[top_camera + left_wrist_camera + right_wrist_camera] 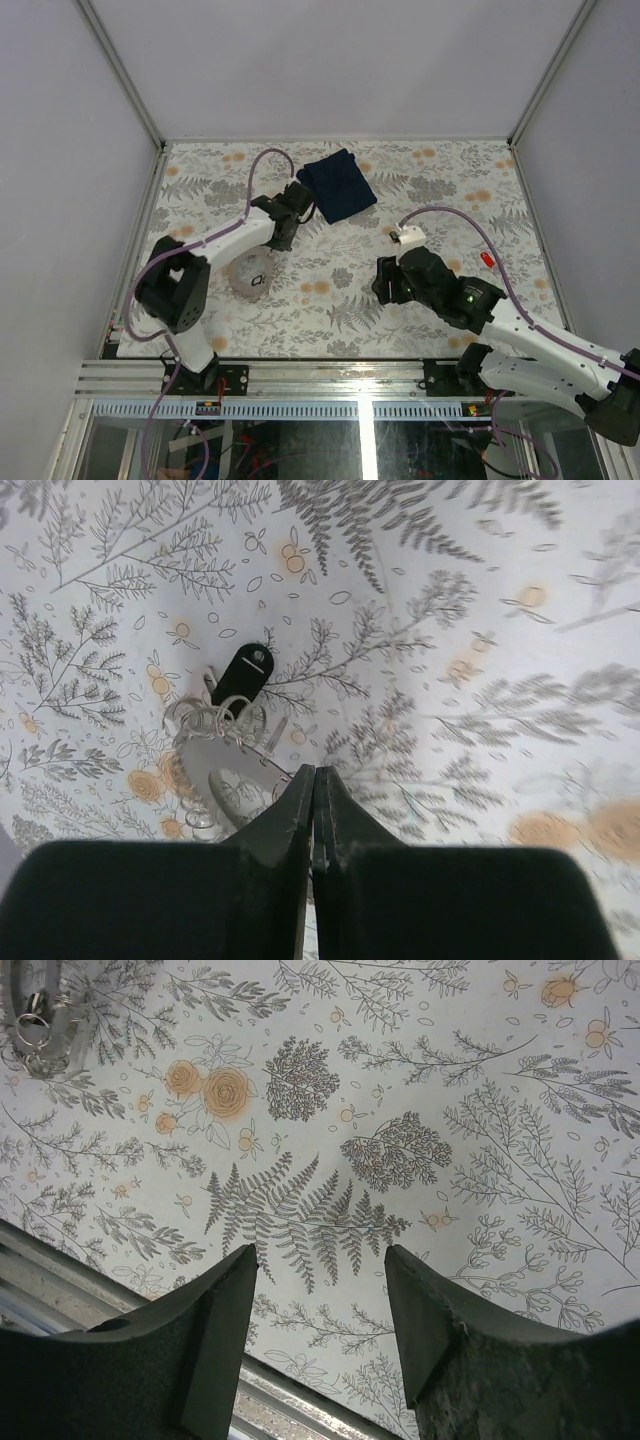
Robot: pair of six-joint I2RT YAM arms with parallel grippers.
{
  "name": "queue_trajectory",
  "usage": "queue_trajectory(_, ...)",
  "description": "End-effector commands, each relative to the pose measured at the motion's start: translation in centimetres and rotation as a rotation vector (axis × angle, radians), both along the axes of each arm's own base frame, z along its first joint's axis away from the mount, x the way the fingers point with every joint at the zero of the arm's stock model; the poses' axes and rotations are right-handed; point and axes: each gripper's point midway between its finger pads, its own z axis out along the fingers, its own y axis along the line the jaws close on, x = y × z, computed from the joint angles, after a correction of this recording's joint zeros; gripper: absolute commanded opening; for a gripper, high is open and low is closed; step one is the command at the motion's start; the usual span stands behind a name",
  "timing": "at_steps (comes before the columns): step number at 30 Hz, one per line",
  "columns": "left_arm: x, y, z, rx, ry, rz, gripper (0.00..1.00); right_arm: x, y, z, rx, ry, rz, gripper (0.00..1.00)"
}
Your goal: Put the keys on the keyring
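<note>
Left pincer: the left gripper (313,772) has its two fingers pressed together on the edge of the keyring; it hangs over the table (330,310)
Right pincer: the right gripper (320,1252) stands spread and empty over the flowered surface, at about 4 o'clock from the table's centre in the top view
Keyring, place: the keyring (215,725) is held up by its edge as a loose silvery tangle at about 10 o'clock from the left gripper; in the top view we place it at about 8 o'clock from the centre
Black key, place: the black key (243,675) touches the keyring on its 1 o'clock side; the hole in its head shows free, so we judge that it is not threaded
Red key, place: the red key (488,259) lies alone at about 3 o'clock, well apart from the keyring
Done: nothing, as far as we can judge; no key hangs on the loop
Left to do: in our judgement, to thread each key on the loop; the red key must first be brought across
Count of keys: two that we see, one black and one red; a green one we do not find
Count of keyrings: one
Count of cloths: one dark blue cloth (337,185), folded, at 12 o'clock
Count of grippers: two
</note>
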Motion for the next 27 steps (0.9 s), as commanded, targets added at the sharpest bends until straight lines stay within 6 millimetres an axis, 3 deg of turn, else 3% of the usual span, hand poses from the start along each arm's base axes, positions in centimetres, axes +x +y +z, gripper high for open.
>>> queue_trajectory(1, -0.5, -1.9, 4.2, -0.144, -0.112, -0.040, 0.00, 1.4, -0.1, 2.1, 0.055, -0.093, -0.052, 0.60)
queue_trajectory(8, -3.1, -5.2, 9.6, -0.295, -0.232, -0.195, 0.00, 1.7, 0.5, 4.5, 0.155, -0.193, -0.022, 0.64)
queue_trajectory(16, -6.8, -9.7, 14.7, -0.524, -0.271, -0.424, 0.00, 0.8, 2.4, 9.1, 0.283, -0.468, 0.206, 0.74)
queue_trajectory(19, -8.1, -10.7, 15.9, -0.600, -0.273, -0.503, 0.00, 0.3, 2.4, 10.3, 0.298, -0.560, 0.263, 0.75)
queue_trajectory(23, -9.6, -11.9, 17.1, -0.688, -0.268, -0.589, 0.00, -0.3, 2.9, 10.5, 0.306, -0.675, 0.352, 0.74)
queue_trajectory(27, -9.0, -11.4, 16.4, -0.662, -0.277, -0.554, 0.00, 0.3, 2.4, 10.7, 0.259, -0.717, 0.341, 0.69)
